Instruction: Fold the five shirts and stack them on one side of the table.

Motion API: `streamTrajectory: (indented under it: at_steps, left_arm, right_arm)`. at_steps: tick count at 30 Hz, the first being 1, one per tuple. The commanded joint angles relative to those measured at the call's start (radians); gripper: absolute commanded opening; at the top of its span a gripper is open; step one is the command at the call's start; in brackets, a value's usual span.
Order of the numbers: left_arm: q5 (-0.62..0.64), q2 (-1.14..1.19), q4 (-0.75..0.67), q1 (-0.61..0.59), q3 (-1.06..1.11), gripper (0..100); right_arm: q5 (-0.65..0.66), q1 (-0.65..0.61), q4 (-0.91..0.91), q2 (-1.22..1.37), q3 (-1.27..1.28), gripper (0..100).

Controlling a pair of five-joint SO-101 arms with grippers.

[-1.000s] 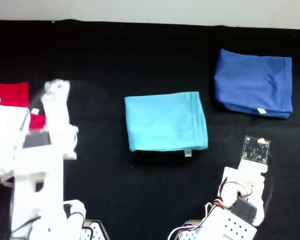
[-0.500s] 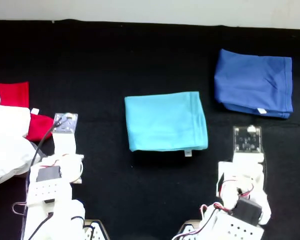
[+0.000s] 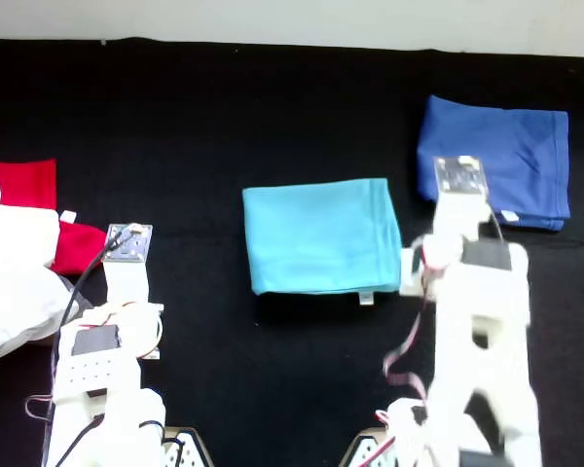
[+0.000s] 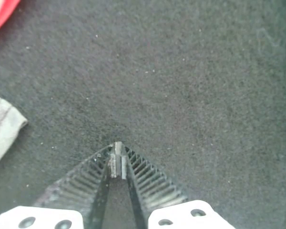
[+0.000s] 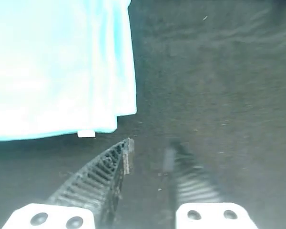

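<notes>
A folded light blue shirt lies mid-table, and a folded dark blue shirt lies at the far right. At the left edge a red shirt sits beside a white shirt. My right arm stands raised between the two blue shirts. Its gripper is open over bare cloth, just off the light blue shirt's near corner with the tag. My left gripper is shut on nothing above the black tablecloth, close to the white shirt's hem and the red shirt.
The black tablecloth covers the whole table, with a broad bare strip along the far side and another between the left pile and the light blue shirt. A pale wall runs behind the far edge.
My left arm drew back toward its base and then held still. My right arm rose and stretched out from the near edge to beside the light blue shirt.
</notes>
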Motion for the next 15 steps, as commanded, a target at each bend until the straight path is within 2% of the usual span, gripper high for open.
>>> streamTrajectory:
  at_steps: [1, 7, 15]
  left_arm:
    - [0.011, -0.013, -0.021, -0.001, 0.002, 1]
    - [0.011, -0.013, -0.034, -0.001, 0.004, 1]
    - [0.011, -0.013, -0.034, -0.001, 0.004, 1]
  right_arm:
    - [-0.058, -0.064, 0.061, 0.222, -0.217, 31.3]
    - [-0.144, -0.163, 0.179, 0.499, -0.512, 33.6]
    - [-0.201, -0.185, 0.231, 0.779, -0.805, 37.1]
